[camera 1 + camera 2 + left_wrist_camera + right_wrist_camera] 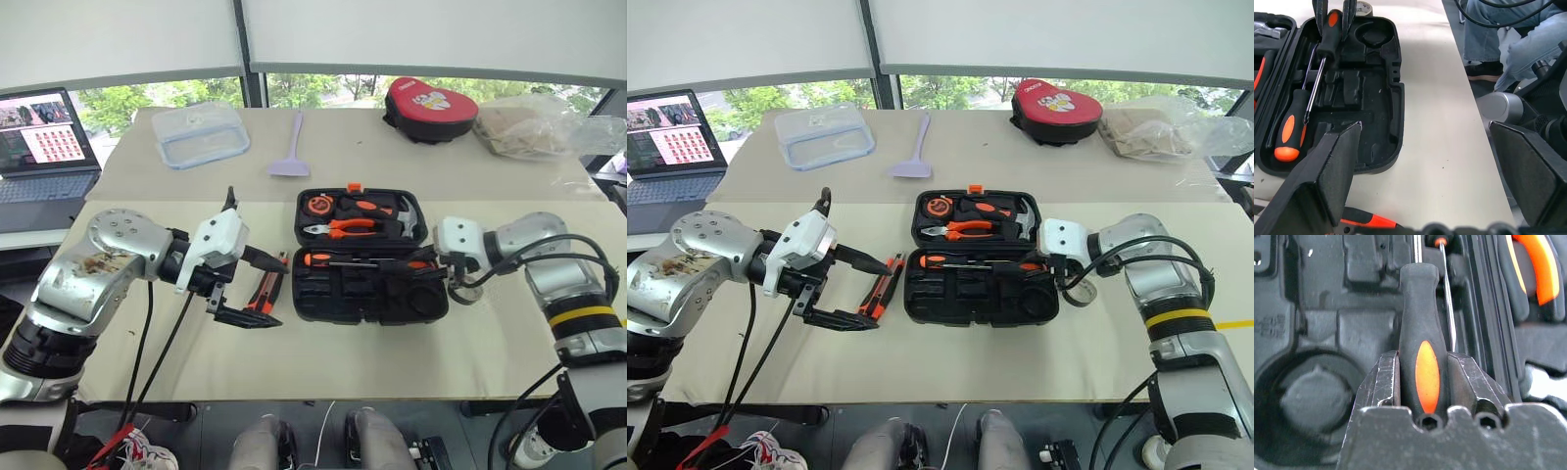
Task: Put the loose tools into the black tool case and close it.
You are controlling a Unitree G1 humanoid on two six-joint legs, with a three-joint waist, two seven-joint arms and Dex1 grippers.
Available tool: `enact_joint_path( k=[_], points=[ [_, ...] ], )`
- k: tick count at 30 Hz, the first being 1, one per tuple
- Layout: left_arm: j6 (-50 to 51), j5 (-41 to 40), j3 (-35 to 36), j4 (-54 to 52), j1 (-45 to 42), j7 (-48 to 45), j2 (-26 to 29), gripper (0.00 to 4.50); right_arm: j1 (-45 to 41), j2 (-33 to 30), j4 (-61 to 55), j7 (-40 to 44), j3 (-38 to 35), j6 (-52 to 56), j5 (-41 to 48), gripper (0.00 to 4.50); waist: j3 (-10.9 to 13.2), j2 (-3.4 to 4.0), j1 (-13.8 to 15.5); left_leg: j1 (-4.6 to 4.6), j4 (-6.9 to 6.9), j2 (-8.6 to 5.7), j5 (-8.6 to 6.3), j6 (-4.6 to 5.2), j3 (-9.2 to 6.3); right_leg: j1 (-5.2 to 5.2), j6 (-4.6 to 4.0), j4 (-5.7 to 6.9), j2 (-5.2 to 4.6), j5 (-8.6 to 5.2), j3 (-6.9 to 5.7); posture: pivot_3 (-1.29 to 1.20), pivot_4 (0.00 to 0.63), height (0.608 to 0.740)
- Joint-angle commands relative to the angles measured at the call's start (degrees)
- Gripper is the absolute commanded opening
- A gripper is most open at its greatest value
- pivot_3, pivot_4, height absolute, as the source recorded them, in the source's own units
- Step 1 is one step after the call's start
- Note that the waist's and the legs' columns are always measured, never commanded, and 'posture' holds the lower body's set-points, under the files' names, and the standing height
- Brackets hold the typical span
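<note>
My right gripper [1422, 382] has its jaws clamped on the handle of a screwdriver [1420, 333], holding it over the lower tray of the open black tool case [370, 294], which lies at the centre of the head views on the bench [490, 333]. A second screwdriver [1295, 122] already lies in its slot in that tray, and the shaft I am carrying runs close alongside its shaft. That is my first worry: if I let go slightly off line, my screwdriver may land across the other one or ride on a moulded ridge instead of seating, and then the lid would not shut. My left gripper [245, 284] hangs left of centre with its jaws wide apart and empty, just above the utility knife [263, 292], which lies on the bench beside the case's left edge. Coming down carelessly there, a jaw could nudge the knife under the case rim or bump the case itself and jolt the tools inside. A small tape roll [1364, 7] sits beyond the case's far end in the left wrist view, easy to knock away
</note>
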Motion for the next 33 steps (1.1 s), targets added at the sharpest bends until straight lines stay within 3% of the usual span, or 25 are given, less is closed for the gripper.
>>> enact_joint_path(
  k=[1, 4, 6, 13, 14, 21, 30, 33],
  points=[
    [-1.21, 0.38, 1.15, -0.02, -1.13, 0.76, -0.36, 4.50, -1.23, -0.44, -1.84, -0.14, -0.11, 0.46, -0.73, 1.03, 0.00, 0.00, 0.03, 0.00, 0.00, 0.00, 0.00, 0.00, 0.00, 0.00, 0.00, 0.00, 0.00, 0.00, 0.00, 0.00, 0.150, 0.731],
    [-0.77, 0.12, 1.41, 0.12, -1.50, 0.54, -0.40, 4.50, -1.19, -0.91, -1.82, 0.73, -0.09, -0.64, -0.81, 1.03, 0.00, 0.00, -0.03, 0.00, -0.01, 0.01, 0.00, 0.00, 0.00, 0.00, 0.00, 0.00, 0.01, 0.00, -0.01, 0.00, 0.150, 0.731],
    [-1.02, 0.33, 1.38, 0.48, -1.68, 0.37, -0.36, 4.50, -1.35, -0.83, -2.47, 1.38, -0.65, 0.70, 0.13, 2.04, 0.00, 0.00, -0.02, 0.01, -0.01, 0.01, 0.00, 0.00, 0.00, 0.00, 0.00, 0.00, 0.01, 0.00, -0.01, 0.00, 0.150, 0.731],
    [-1.81, 1.09, 1.15, 2.13, -2.49, 0.41, -0.70, 4.50, -2.82, 1.35, -7.83, 0.94, -3.38, 9.23, 5.57, 4.30, 0.00, 0.00, -0.06, 0.00, 0.00, 0.02, 0.00, 0.00, 0.00, 0.00, -0.01, 0.00, 0.02, 0.00, -0.01, 0.00, 0.150, 0.731],
    [-1.95, 1.20, 1.05, 2.28, -2.50, 0.42, -0.80, 4.50, -2.71, 1.65, -8.67, 0.76, -3.61, 10.57, 6.18, 4.41, 0.00, 0.00, -0.07, 0.00, 0.00, 0.01, 0.00, 0.00, 0.01, 0.00, -0.01, 0.01, 0.02, 0.00, 0.00, 0.00, 0.150, 0.731],
    [-2.75, 1.60, 0.55, 2.87, -2.69, 0.30, -1.16, 4.50, -0.88, 2.09, -10.88, -0.40, -3.54, 14.18, 6.82, 4.41, 0.00, 0.00, 0.03, -0.01, 0.00, 0.00, 0.00, 0.00, 0.00, 0.00, -0.01, 0.01, 0.00, 0.01, -0.03, 0.00, 0.150, 0.731],
    [-3.61, 2.45, -0.03, 3.54, -3.11, -0.27, -1.20, 4.50, 0.15, 2.71, -3.31, -3.11, -2.39, 11.51, 3.08, 4.41, 0.00, 0.00, -0.08, -0.01, -0.01, -0.01, 0.00, 0.00, 0.01, -0.01, -0.01, 0.01, 0.01, 0.00, -0.02, 0.00, 0.150, 0.731],
    [-3.73, 2.73, -0.11, 3.65, -3.17, -0.44, -1.22, 4.50, -0.09, 3.97, -3.19, -3.63, -2.86, 12.40, 4.11, 3.73, 0.00, 0.00, -0.21, 0.02, -0.01, 0.02, 0.00, -0.01, 0.01, 0.01, -0.01, 0.01, 0.04, 0.00, -0.03, 0.00, 0.150, 0.731]
  ],
)
